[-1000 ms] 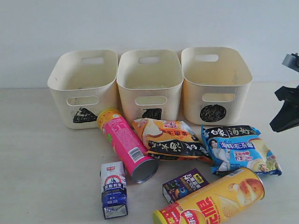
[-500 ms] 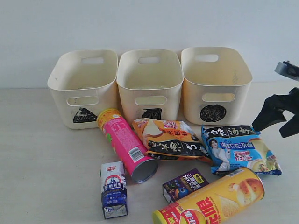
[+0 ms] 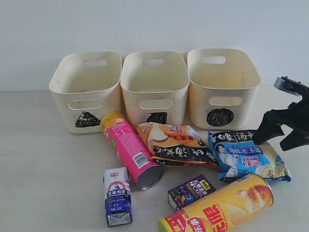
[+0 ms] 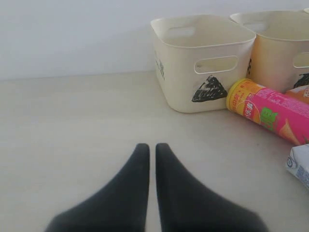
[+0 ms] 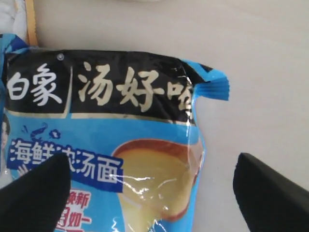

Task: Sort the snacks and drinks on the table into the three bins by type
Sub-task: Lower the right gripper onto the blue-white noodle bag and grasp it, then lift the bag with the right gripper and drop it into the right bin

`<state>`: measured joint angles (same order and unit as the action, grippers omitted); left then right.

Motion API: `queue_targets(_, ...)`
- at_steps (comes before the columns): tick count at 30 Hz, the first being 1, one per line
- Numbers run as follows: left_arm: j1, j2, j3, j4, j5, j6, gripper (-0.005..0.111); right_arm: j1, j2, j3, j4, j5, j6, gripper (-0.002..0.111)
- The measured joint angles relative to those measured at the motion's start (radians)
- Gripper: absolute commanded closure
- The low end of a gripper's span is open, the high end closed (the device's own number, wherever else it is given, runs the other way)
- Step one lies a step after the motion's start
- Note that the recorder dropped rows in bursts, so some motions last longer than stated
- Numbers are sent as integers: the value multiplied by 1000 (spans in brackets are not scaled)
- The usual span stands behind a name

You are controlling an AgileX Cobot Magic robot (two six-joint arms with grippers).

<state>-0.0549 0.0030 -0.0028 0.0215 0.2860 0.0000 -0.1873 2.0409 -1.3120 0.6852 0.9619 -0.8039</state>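
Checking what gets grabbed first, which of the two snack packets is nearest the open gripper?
The blue-white packet, just below the open right gripper; the orange-black packet lies farther left, beside the pink tube.

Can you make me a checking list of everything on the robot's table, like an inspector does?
Surface: pale table, no spills seen.
Job's things: triangle bin, square bin and circle bin stand in a row at the back, with nothing seen inside. The pink tube, yellow tube, orange packet, blue packet, blue-white carton and purple carton all sit on the table in front.
Clutter: nothing seen.
Grippers: left gripper is shut, holding nothing, over bare table. Right gripper is open above the blue packet.
Cables: nothing seen.
Surroundings: plain white wall behind the bins.
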Motion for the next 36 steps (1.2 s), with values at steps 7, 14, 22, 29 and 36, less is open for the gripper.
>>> queue_targets(7,0,0,0,0,0,0,102,19,42,-2,10,0,-6,26)
queue_targets(14,0,0,0,0,0,0,102,72,63,-5,27,-34,-18,26)
queue_targets(22,0,0,0,0,0,0,102,76,81,-9,39,-40,-23,107)
queue_targets(29,0,0,0,0,0,0,102,76,79,-13,49,-32,-22,108)
queue_targets(36,0,0,0,0,0,0,102,69,-21,-11,0,-32,-19,108)
